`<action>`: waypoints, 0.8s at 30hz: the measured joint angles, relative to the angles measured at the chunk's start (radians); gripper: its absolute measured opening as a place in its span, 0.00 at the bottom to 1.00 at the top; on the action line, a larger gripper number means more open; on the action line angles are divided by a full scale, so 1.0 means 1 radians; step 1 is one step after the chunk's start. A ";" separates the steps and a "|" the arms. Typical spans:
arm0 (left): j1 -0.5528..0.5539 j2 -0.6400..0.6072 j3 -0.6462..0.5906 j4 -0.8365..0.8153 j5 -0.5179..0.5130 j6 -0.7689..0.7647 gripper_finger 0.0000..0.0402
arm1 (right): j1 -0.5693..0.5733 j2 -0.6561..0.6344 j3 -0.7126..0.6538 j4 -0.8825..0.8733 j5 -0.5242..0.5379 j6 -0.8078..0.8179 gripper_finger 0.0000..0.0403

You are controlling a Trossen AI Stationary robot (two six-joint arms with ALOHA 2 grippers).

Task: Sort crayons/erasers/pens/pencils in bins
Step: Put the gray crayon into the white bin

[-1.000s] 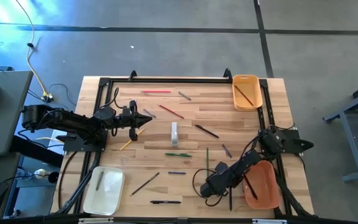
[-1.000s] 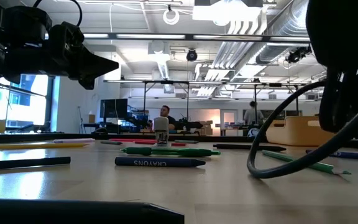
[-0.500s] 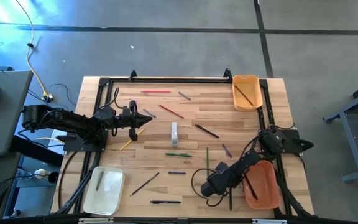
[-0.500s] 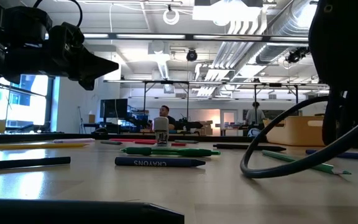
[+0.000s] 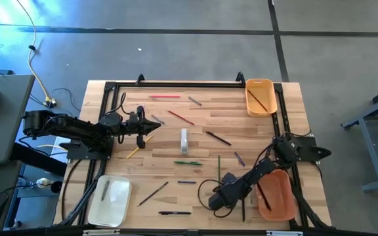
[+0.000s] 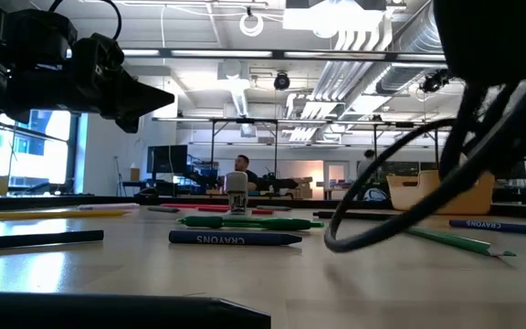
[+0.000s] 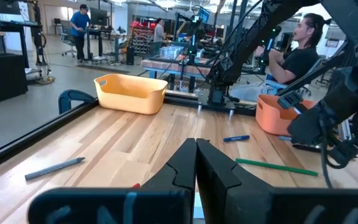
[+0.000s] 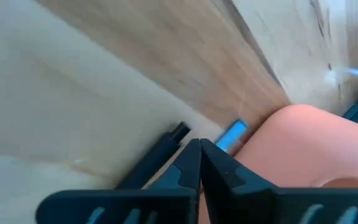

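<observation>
Pens and pencils lie scattered flat on the wooden table: a red pencil [image 5: 165,96], a green pencil [image 5: 218,167], a black pen [image 5: 174,212] and another black pen [image 5: 243,211] beside the orange bin [image 5: 277,196]. A yellow-orange bin [image 5: 261,97] stands at the far right, a cream-white bin [image 5: 110,200] at the near left. My right gripper [image 8: 199,144] is shut, slanting down over that second black pen [image 8: 157,155] next to the orange bin [image 8: 303,143]. My left gripper [image 5: 155,126] is shut and hovers level above the table's left half. My right gripper points its shut fingertips down at the black pen's end [image 8: 178,132] beside the orange bin. The fingers hide the spot below them, and I cannot tell whether they touch the pen. The pen lies flat on the table.
A white upright eraser [image 5: 184,139], a green marker [image 5: 188,162], a blue crayon [image 5: 186,181] and grey crayons [image 5: 195,101] lie mid-table. The right arm's cable loop [image 6: 382,219] hangs over the near right. A black rail [image 5: 176,84] frames the table's edges. People show in the room behind.
My right gripper has tipped a little and edged toward the table's near left, staying shut. Its cable loop has swung leftward with it. The pens and pencils lie as before.
</observation>
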 joint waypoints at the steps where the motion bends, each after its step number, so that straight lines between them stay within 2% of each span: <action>1: 0.000 0.000 0.000 0.000 0.000 0.000 0.00 | -0.002 0.000 0.011 0.002 0.003 0.003 0.00; 4: 0.000 0.000 0.000 0.000 0.000 0.000 0.00 | -0.008 0.000 0.045 -0.019 0.004 0.008 0.00; 8: 0.000 0.000 0.000 0.000 0.000 0.000 0.00 | -0.017 -0.001 0.102 -0.051 -0.047 0.025 0.00; 12: 0.000 0.000 0.000 0.000 0.003 -0.001 0.00 | -0.009 -0.043 0.125 -0.014 -0.052 0.080 0.00; 16: 0.000 0.000 0.000 0.000 0.003 -0.003 0.00 | 0.037 -0.154 0.074 0.089 0.141 0.263 0.00; 19: 0.000 0.000 0.000 0.000 0.003 -0.004 0.00 | 0.081 -0.263 -0.028 0.227 0.284 0.446 0.00; 21: 0.000 0.000 0.000 0.000 0.003 -0.004 0.00 | 0.111 -0.323 -0.110 0.307 0.306 0.560 0.00; 24: -0.001 0.000 0.000 0.000 0.003 -0.012 0.00 | 0.142 -0.367 -0.231 0.392 0.277 0.694 0.00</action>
